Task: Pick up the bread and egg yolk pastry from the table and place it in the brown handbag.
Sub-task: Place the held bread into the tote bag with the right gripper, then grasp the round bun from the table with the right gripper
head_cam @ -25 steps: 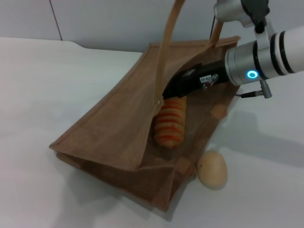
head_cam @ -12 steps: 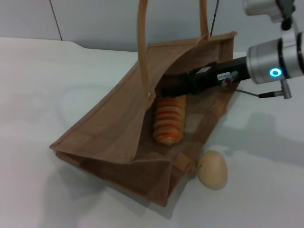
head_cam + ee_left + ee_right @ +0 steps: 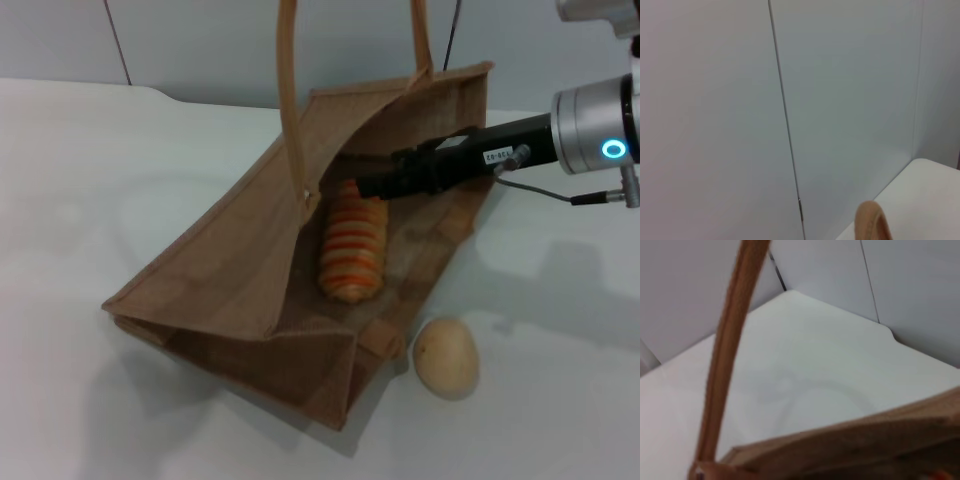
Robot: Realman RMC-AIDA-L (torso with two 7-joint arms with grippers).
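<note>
Woven jute brown handbag (image 3: 240, 270) is tipped open, handles raised, for loading | bread (image 3: 352, 245) lies inside | right gripper (image 3: 365, 186) reaches in above it, finger state cannot be told | egg yolk pastry (image 3: 446, 357) waits on table (image 3: 70, 180), near-right of bag

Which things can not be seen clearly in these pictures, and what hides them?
- Right tool, head view: its black tip lies in the shaded open mouth of the tan-brown woven jute handbag, so open or shut is unclear.
- Orange-striped ridged bread loaf: its far end is behind that tool.
- Left tool: in no view; the left wrist view shows only wall, table and a handle piece.
- Handle tops: cut by the head view's upper edge.
</note>
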